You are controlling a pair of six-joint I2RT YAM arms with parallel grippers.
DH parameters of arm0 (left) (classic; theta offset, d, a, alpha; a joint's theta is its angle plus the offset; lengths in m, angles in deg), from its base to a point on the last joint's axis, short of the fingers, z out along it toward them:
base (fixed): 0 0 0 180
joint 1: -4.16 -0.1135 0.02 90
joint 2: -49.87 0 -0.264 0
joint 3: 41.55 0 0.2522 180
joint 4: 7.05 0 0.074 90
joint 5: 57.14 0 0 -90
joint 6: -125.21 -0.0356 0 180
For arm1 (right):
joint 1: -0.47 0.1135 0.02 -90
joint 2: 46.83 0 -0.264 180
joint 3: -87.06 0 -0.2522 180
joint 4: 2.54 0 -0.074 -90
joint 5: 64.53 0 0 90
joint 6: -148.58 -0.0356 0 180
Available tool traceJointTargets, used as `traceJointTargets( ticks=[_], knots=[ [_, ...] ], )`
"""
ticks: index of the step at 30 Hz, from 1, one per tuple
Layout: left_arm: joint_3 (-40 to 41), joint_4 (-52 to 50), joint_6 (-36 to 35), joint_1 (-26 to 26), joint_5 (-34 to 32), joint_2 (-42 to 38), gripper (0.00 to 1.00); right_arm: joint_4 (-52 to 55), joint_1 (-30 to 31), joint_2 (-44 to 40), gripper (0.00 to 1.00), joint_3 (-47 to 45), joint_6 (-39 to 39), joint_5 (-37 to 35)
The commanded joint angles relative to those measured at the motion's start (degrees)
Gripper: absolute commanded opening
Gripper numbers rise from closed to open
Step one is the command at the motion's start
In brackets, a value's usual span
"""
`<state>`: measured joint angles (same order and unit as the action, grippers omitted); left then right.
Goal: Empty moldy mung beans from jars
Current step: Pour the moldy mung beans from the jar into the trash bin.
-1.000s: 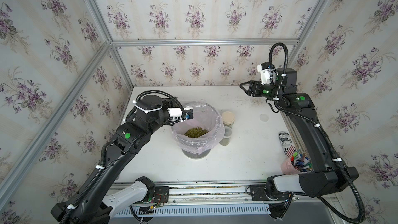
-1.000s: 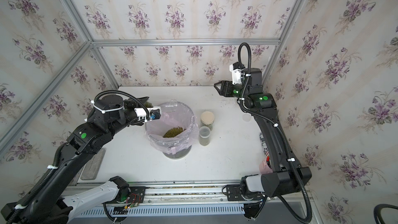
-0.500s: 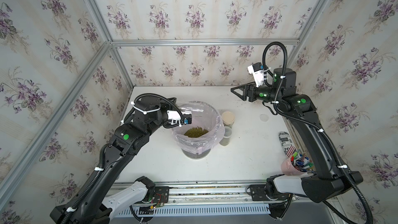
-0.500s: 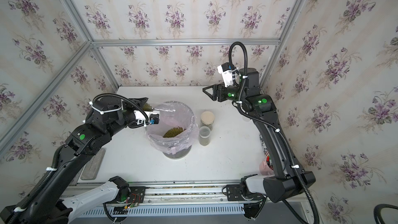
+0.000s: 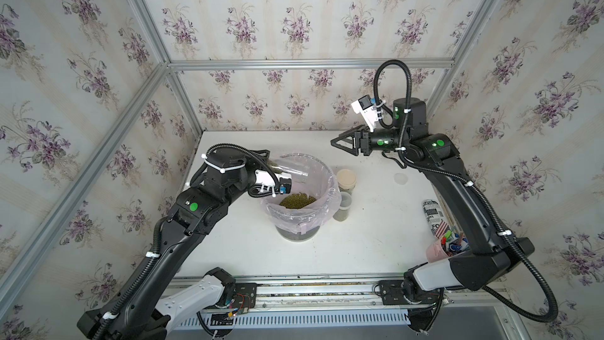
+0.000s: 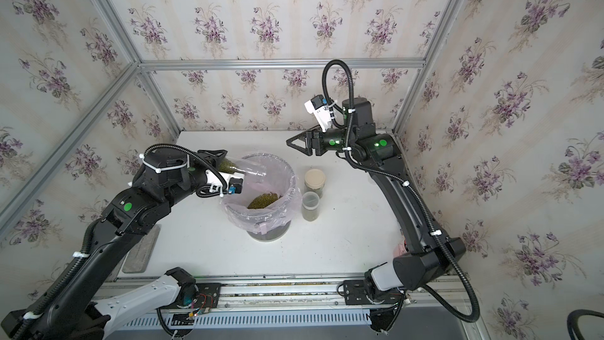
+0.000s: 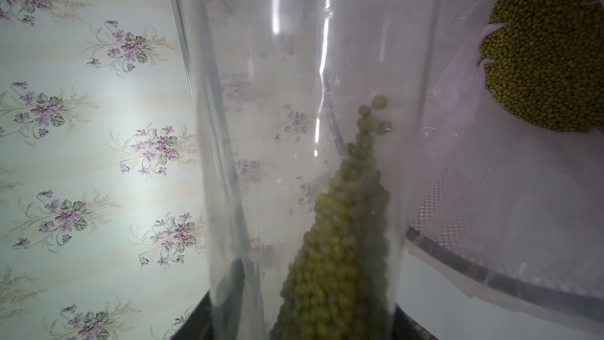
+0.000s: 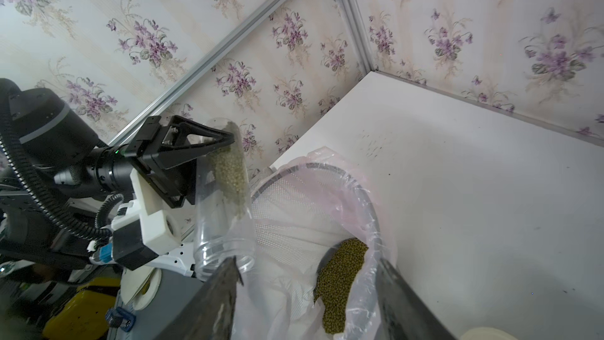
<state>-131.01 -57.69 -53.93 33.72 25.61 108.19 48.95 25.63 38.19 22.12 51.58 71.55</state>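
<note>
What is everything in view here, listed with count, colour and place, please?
held jar: one, clear, tilted with its mouth over the bin, beans inside
lidded jar: one, clear with tan lid, beside the bin
open jar: one, clear, beans at its bottom, next to the lidded jar
mung beans: one heap, olive-green, in the bin
bin: one, mesh with pink liner, mid-table
loose disc: one, whitish, on the table; perhaps a lid
printed can: one, black-and-white, right edge
cup of pens: one, pink, by the can
grey slab: one, left edge
table: one, white
left end effector: black, shut on the held jar
right end effector: black, open, empty
</note>
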Motion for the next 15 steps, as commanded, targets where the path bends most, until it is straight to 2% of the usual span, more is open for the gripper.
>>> traceJointTargets(
  ticks=[1, 15],
  knots=[
    [-1.0, 1.4, -4.2, 0.0, -1.1, 0.4, 0.38, 4.1, 2.3, 2.1, 0.64, 4.0, 3.3, -0.1],
    [-2.1, 1.1, -10.4, 0.1, -1.7, 0.9, 0.38, 8.4, 11.9, 4.2, 0.63, 5.4, 6.3, -4.2]
  ],
)
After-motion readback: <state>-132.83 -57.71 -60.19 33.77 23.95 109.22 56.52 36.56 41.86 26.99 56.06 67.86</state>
